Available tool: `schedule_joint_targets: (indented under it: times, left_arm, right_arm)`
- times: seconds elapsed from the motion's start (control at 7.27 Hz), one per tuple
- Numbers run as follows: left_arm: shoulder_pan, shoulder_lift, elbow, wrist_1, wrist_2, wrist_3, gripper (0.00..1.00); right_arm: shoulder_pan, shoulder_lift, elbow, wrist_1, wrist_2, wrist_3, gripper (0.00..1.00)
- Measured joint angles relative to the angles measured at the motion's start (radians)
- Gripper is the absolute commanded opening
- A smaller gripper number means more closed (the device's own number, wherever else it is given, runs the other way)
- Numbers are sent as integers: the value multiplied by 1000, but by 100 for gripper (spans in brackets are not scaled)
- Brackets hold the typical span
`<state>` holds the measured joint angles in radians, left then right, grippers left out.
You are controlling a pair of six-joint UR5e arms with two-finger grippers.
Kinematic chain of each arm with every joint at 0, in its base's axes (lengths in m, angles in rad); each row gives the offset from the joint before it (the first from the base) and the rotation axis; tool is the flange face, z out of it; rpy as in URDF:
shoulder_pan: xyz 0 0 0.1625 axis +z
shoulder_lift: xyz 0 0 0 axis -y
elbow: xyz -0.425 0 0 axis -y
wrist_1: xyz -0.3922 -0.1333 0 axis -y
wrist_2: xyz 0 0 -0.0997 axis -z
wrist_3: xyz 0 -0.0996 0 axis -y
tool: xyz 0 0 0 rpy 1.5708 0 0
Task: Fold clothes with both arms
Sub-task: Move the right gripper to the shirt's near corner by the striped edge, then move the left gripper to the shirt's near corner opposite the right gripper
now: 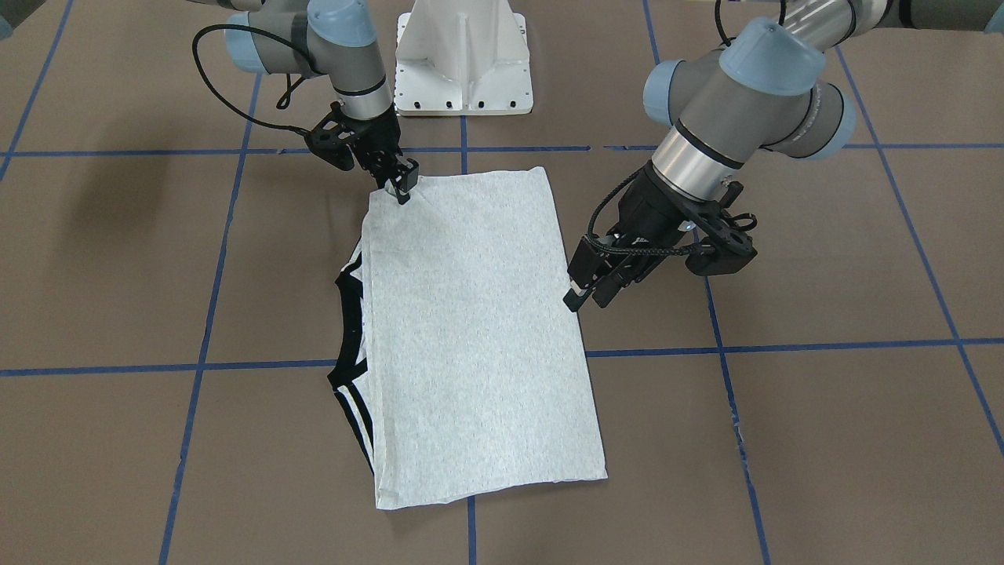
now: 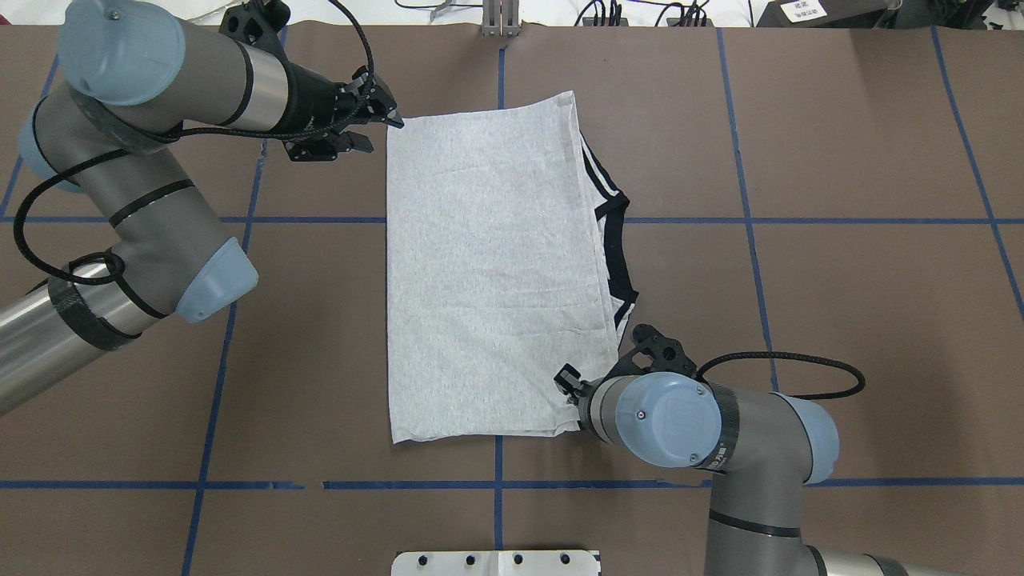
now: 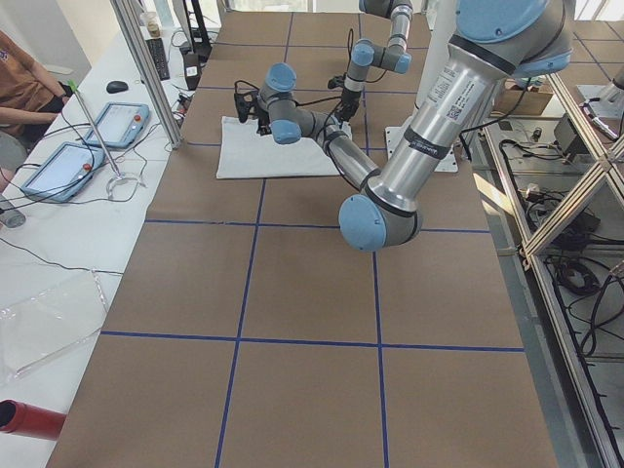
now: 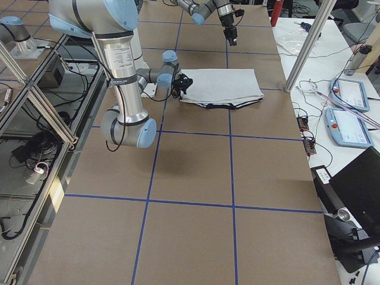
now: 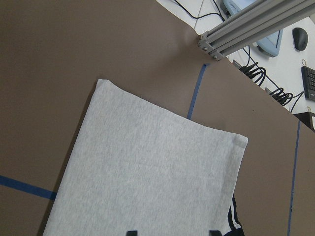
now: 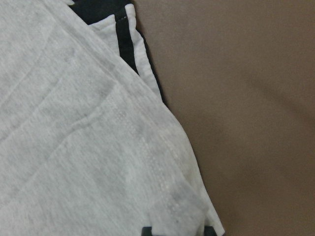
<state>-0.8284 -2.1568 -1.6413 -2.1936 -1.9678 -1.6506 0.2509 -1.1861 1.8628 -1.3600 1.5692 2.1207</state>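
The grey T-shirt [image 1: 478, 329] [image 2: 488, 272] lies folded into a long rectangle on the brown table, print hidden. Its black collar and stripes [image 1: 345, 329] [image 2: 620, 256] stick out along one long edge. My right gripper [image 1: 401, 187] [image 2: 570, 382] sits at the shirt's corner nearest the robot, closing on a bunched bit of fabric [image 6: 177, 211]. My left gripper [image 1: 579, 297] [image 2: 396, 124] hovers open by the opposite long edge, near the far corner, holding nothing. The left wrist view looks down on the shirt [image 5: 147, 187] from well above.
The white pedestal base [image 1: 463, 63] stands just behind the shirt. Blue tape lines [image 1: 784, 345] cross the table. An aluminium frame post [image 5: 246, 24] stands past the far edge. Tablets [image 3: 117, 122] and a seated person [image 3: 24, 83] are at a side bench.
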Motion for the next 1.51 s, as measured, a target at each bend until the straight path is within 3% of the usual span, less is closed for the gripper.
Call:
schedule_joint_targets:
  times: [0.55, 0.69, 1.1, 1.51]
  left_arm:
    - [9, 7, -9, 21, 7, -5, 58]
    - [38, 48, -63, 62, 35, -13, 58]
    - [272, 242, -286, 129, 250, -161, 59]
    - [518, 267, -341, 270, 456, -380, 66]
  right_arm:
    - [6, -7, 47, -18, 5, 0, 0]
    - [7, -9, 67, -31, 4, 3, 0]
    - [-3, -14, 95, -42, 0, 33, 0]
    - [-17, -17, 113, -42, 0, 69, 0]
